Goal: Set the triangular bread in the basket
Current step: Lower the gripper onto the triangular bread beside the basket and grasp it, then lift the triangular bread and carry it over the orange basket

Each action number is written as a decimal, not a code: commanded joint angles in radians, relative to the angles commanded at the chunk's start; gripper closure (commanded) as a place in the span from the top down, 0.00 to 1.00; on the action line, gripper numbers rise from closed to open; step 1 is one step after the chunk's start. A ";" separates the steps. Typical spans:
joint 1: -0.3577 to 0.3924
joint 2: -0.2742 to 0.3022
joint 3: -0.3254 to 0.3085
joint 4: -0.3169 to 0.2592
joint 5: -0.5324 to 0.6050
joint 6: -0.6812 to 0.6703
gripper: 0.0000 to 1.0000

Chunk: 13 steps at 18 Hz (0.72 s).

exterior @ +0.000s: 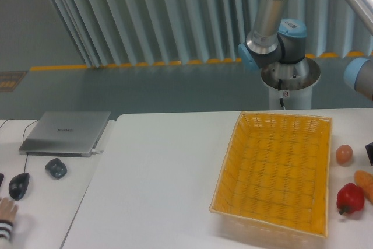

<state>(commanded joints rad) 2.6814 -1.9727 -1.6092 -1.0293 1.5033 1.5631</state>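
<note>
Fingers point(370, 153) barely show as a dark sliver at the surface's right edge, so whether they are spread or closed cannot be told. Just below them, the bread point(365, 182) lies at that same edge, partly cut off, beside the red fruit point(350, 197) and outside the basket point(276, 226). An egg point(344, 154) rests by the basket's right rim.
</note>
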 joint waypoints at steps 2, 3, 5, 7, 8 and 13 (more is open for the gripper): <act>0.002 0.029 0.012 -0.012 0.000 0.000 0.00; 0.003 0.040 0.012 -0.015 -0.003 0.000 0.00; 0.002 0.070 0.012 -0.047 -0.020 0.000 0.00; -0.009 0.124 0.012 -0.106 -0.064 -0.012 0.00; -0.020 0.141 0.012 -0.130 -0.083 -0.017 0.00; -0.141 0.219 0.000 -0.163 -0.087 -0.190 0.00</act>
<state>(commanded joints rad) 2.5405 -1.7535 -1.6091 -1.1919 1.4158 1.3732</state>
